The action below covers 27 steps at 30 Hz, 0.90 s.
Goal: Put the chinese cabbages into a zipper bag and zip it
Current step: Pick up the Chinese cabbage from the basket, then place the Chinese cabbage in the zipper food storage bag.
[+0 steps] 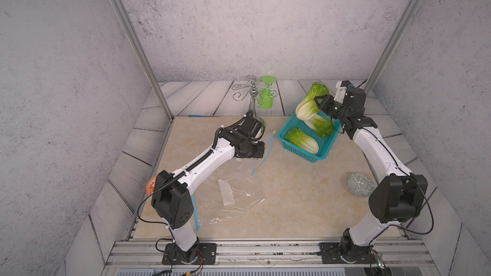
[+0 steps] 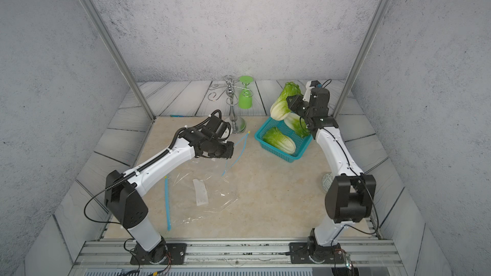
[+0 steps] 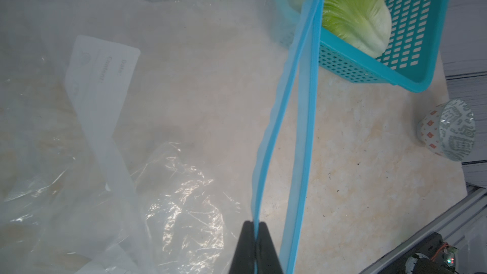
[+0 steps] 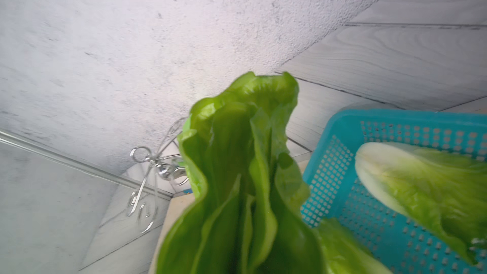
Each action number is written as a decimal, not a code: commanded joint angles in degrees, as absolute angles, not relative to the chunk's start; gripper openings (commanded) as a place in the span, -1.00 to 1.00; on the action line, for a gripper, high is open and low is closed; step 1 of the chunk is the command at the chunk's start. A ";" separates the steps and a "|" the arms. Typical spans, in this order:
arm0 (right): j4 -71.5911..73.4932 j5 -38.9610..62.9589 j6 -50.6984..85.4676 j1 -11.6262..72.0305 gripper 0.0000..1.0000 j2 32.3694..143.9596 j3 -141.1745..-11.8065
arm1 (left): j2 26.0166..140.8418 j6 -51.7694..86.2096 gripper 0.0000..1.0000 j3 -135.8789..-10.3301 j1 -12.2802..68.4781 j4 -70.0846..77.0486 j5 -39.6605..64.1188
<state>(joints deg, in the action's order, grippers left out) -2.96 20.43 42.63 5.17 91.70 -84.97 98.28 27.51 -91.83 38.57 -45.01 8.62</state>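
Above the teal basket (image 1: 299,152) at the right of both top views, the right gripper (image 1: 318,103) clamps one chinese cabbage (image 1: 308,100) aloft and tilted. Two more cabbages (image 1: 301,140) lie inside the basket. Left of centre, the left gripper (image 3: 255,229) is closed tight on one blue zip strip (image 3: 275,127) of the clear zipper bag (image 1: 233,189). The bag's mouth gapes and its body lies on the table (image 1: 292,208).

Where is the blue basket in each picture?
Top view: blue basket right of middle, below the gripped cabbage.
Top view: blue basket likewise right of middle.
Left wrist: blue basket beyond the zipper strip.
Right wrist: blue basket beside the gripped cabbage.
Shared landmark: the silver stand, in all four.
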 commanded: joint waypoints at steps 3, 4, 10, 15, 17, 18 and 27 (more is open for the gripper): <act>15.50 13.33 55.13 13.93 -0.70 77.14 -65.75 | 98.74 31.71 -1.00 -93.95 38.06 -43.07 10.80; 18.19 10.47 56.53 16.10 -0.71 74.56 -62.42 | 98.88 32.26 -1.00 -94.30 38.10 -42.98 10.89; 37.71 -0.41 67.67 25.18 -0.67 66.97 -46.03 | 99.10 34.34 -1.00 -97.25 38.13 -42.89 12.54; 43.91 -1.64 72.76 28.14 -0.86 67.41 -44.01 | 98.92 35.30 -1.00 -96.64 38.14 -43.27 13.53; 42.94 -2.59 75.26 28.78 -0.97 67.41 -42.44 | 98.33 35.84 -1.00 -96.18 38.23 -42.67 13.62; 44.56 -3.15 76.54 28.77 -1.00 67.18 -41.14 | 98.02 35.95 -1.00 -96.00 38.23 -42.44 13.41; 39.96 -6.22 77.51 31.70 -1.00 65.33 -35.45 | 97.12 38.64 -1.00 -95.71 38.18 -41.08 14.59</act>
